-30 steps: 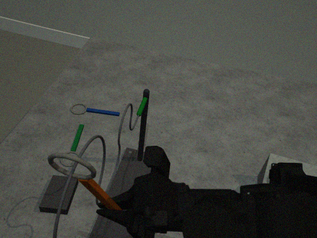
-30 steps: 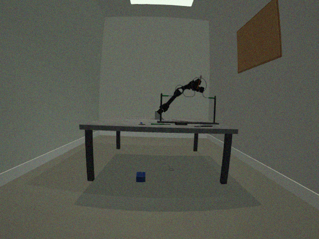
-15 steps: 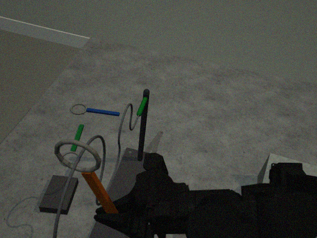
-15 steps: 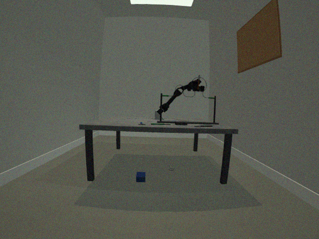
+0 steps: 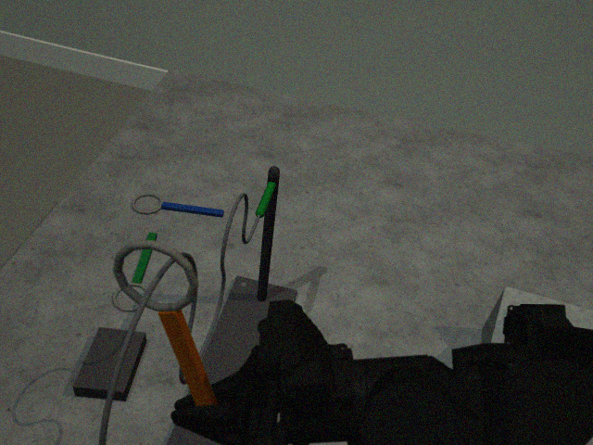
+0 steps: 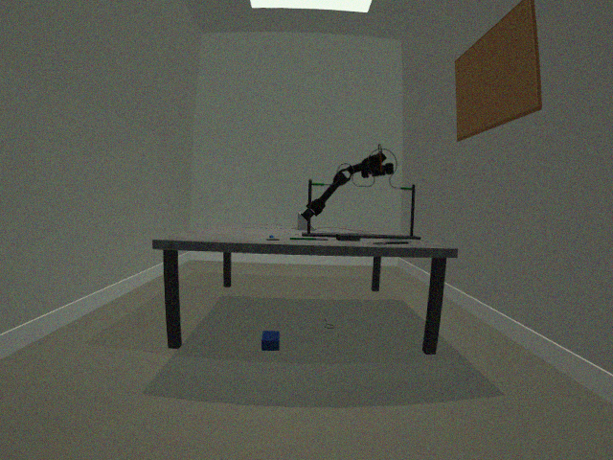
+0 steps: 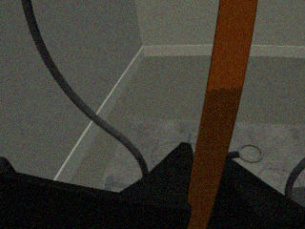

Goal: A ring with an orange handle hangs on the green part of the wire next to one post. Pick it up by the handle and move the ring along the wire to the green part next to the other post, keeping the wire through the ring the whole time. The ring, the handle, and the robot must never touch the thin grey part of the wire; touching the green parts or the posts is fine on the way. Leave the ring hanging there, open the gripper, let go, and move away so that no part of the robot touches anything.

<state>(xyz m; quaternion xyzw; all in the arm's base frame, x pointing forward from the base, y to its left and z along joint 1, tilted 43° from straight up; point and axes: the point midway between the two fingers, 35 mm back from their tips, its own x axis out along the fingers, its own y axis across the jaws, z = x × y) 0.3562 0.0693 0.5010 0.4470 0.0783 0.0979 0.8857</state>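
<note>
One gripper is pinching the orange handle; its ring is surrounding the grey wire between the posts, high above the table. Below, a dark block is lying near a green-handled ring.

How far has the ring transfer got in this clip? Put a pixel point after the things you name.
Picked up: the gripper [image 5: 194, 407] [image 7: 194, 155] is shut on the orange handle [image 5: 186, 356] [image 7: 226, 86]. In hand: the ring [image 5: 119, 280] is up around the wire's middle stretch, away from both green parts. Whether it touches the grey wire, I can't tell. Left: reach the other green part, hang the ring, open, back away.
</note>
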